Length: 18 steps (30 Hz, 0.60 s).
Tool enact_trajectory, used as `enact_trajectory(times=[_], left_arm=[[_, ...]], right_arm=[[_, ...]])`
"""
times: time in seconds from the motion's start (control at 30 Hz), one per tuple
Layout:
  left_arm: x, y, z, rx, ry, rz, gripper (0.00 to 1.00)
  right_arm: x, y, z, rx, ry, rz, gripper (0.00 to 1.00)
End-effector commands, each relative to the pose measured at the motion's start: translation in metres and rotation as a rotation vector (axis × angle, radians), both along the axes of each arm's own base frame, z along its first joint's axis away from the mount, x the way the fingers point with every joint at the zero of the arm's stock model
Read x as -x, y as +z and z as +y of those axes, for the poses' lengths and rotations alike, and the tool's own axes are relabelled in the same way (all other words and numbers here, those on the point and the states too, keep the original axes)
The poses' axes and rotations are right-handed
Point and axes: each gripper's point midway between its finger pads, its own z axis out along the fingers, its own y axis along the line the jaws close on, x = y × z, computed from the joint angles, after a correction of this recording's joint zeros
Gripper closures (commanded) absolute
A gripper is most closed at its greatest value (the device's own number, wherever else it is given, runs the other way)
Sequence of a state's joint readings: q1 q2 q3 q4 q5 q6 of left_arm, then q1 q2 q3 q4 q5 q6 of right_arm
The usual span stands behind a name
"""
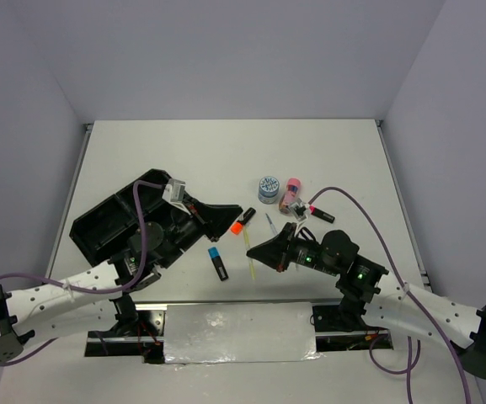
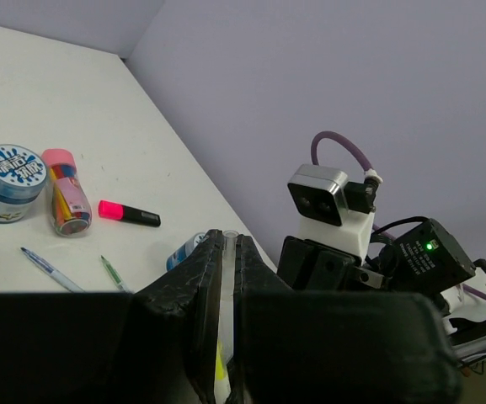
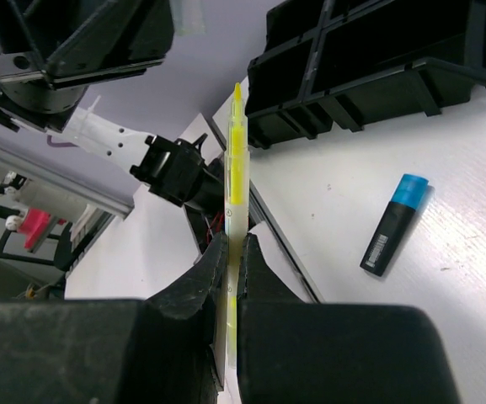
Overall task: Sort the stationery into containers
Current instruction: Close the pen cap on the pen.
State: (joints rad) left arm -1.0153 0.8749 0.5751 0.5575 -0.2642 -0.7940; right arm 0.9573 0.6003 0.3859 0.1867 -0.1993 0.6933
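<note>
Right gripper [image 3: 235,244]: pinches yellow pen [image 3: 236,160], lengthwise.
Left gripper [image 2: 227,240]: pinches clear cap [image 2: 226,295].
Tray [image 1: 104,220]: left of both; left arm [image 1: 66,290] nearer.

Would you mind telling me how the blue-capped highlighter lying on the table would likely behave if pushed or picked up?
The blue-capped highlighter looks short and rigid, so it should probably lift without bending. Its body seems flattened, so a push would likely slide or spin it on the table rather than roll it.

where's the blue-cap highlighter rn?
Top view: blue-cap highlighter lies flat mid-front, between the tray on its left and the right pincer.
</note>
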Motion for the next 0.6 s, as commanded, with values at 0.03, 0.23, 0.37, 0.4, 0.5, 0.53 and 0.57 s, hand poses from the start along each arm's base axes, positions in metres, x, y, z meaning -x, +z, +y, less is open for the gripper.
enact_trajectory(times=[0.03,0.23,0.37,0.4,0.5,0.53,0.57], left_arm=[[0.004,0.027,0.006,0.095,-0.004,-0.036,1.0],[0.004,0.02,0.006,0.08,-0.005,-0.026,1.0],[0.003,0.015,0.003,0.071,-0.006,-0.018,1.0],[0.003,0.014,0.002,0.069,-0.01,-0.018,1.0],[0.003,0.012,-0.001,0.062,-0.017,-0.017,1.0],[0.003,0.013,-0.001,0.065,-0.022,-0.021,1.0],[0.003,0.012,-0.002,0.063,-0.024,-0.016,1.0]], right_arm=[[-0.001,0.026,0.003,-0.065,-0.003,-0.039,1.0],[-0.002,0.03,0.004,-0.064,-0.005,-0.048,1.0],[-0.001,0.034,0.005,-0.069,0.003,-0.057,1.0],[-0.002,0.035,0.005,-0.068,0.003,-0.06,1.0],[-0.002,0.036,0.005,-0.066,0.003,-0.063,1.0],[-0.002,0.038,0.005,-0.069,0.0,-0.068,1.0],[-0.003,0.038,0.005,-0.068,-0.002,-0.069,1.0]])
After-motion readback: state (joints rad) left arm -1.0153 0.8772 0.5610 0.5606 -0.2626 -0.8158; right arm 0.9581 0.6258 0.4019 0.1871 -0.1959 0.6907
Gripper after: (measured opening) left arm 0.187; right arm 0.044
